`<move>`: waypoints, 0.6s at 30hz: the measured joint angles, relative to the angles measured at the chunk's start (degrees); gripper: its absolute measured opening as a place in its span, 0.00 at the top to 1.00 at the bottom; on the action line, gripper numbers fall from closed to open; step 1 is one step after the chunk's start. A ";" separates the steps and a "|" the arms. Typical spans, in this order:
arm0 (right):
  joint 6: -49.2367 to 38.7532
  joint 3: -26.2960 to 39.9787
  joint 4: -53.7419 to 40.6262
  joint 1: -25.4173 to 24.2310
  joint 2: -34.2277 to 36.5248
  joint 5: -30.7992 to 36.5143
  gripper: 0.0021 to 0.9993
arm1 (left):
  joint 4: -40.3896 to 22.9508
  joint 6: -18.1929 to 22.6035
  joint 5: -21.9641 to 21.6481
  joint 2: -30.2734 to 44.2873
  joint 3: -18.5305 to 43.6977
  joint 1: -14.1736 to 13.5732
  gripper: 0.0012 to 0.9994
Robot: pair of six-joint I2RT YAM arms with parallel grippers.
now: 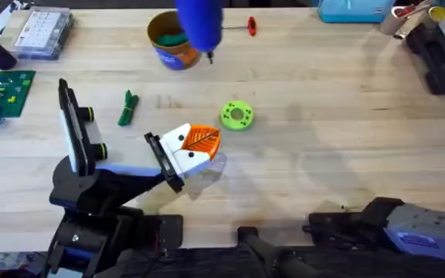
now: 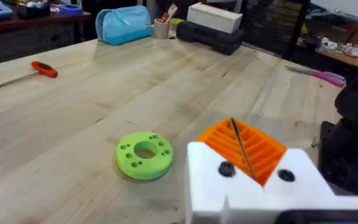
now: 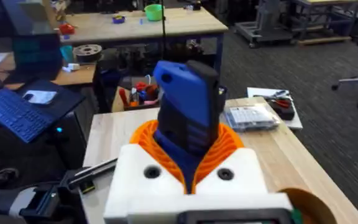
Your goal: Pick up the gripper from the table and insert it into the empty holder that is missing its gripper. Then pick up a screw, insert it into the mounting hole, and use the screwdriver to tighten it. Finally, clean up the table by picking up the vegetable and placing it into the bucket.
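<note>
The gripper [image 1: 194, 147], a white block with two dark dots and an orange ribbed leaf, sits against the short black holder [image 1: 164, 162] at the end of my left arm. The left wrist view looks over the gripper [image 2: 253, 168] from close behind. My right gripper [image 3: 190, 140] is shut on the blue screwdriver [image 3: 185, 106]. Overhead, the screwdriver [image 1: 199, 23] hangs upright, bit down, just right of the bucket [image 1: 168, 58]. The dark-green vegetable [image 1: 128, 108] lies on the table [image 1: 346, 139], beyond and left of the holder. My left arm [image 1: 83, 232] reaches out over the table.
A lime-green ring [image 1: 236, 116] lies just beyond the gripper. A tall white plate with yellow knobs [image 1: 76, 131] stands at the left. A clear parts box [image 1: 41, 31], a green board [image 1: 2, 93], a red-handled tool [image 1: 251, 25] and a blue pouch [image 1: 354, 9] line the far side.
</note>
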 joint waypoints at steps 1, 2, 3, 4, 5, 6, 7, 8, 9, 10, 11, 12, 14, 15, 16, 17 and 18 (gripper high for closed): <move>-0.13 0.00 0.63 0.78 0.46 0.21 0.97 | 0.00 0.00 0.00 0.00 0.00 0.00 0.99; -0.29 0.00 1.02 1.62 0.91 0.42 0.97 | 0.00 0.00 0.00 0.00 0.00 0.00 0.99; -0.37 0.00 1.11 2.34 1.36 0.56 0.97 | 0.00 0.00 0.00 0.00 0.00 0.00 0.99; -0.41 0.00 1.07 3.03 1.76 0.73 0.97 | 0.00 0.00 0.00 0.00 0.00 0.00 0.99; -0.39 0.00 1.05 3.61 2.15 0.76 0.97 | 0.00 0.00 0.00 0.00 0.00 0.00 0.99; -0.41 0.00 1.05 4.10 2.47 0.82 0.97 | 0.00 0.00 0.00 0.00 0.00 0.00 0.99; -0.41 0.00 1.06 4.69 2.81 0.98 0.97 | 0.00 0.00 0.00 0.02 0.00 0.00 0.99; -0.41 0.00 1.07 5.06 3.06 1.02 0.97 | 0.00 0.00 0.00 0.00 0.00 0.00 0.99; -0.41 0.00 1.03 5.33 3.26 1.08 0.97 | 0.00 0.00 0.00 0.00 0.00 0.00 0.99; -0.41 0.00 1.06 5.58 3.39 1.13 0.97 | 0.00 0.00 0.00 0.00 0.00 0.00 0.99; -0.41 0.00 1.19 5.73 3.47 1.15 0.97 | 0.00 0.00 -0.02 0.00 0.00 0.00 0.99; -0.41 -0.08 1.50 5.81 3.47 1.15 0.97 | 0.00 0.00 0.00 0.00 0.00 0.00 0.99; -0.41 -1.09 3.63 5.87 3.22 1.16 0.97 | 0.00 0.00 0.00 0.02 0.00 0.00 0.99; -0.39 -1.97 4.95 5.88 2.97 1.19 0.97 | 0.00 0.00 0.00 0.00 0.00 0.00 0.99; -0.27 -2.86 6.13 5.88 2.70 1.22 0.97 | 0.00 0.00 0.00 0.02 0.00 0.00 0.99; -0.19 -4.35 7.91 5.88 2.22 1.26 0.97 | 0.00 0.00 0.00 0.00 0.00 0.00 0.99; -0.16 -5.60 9.05 5.88 1.78 1.34 0.97 | 0.00 0.00 0.00 0.00 0.00 0.00 0.99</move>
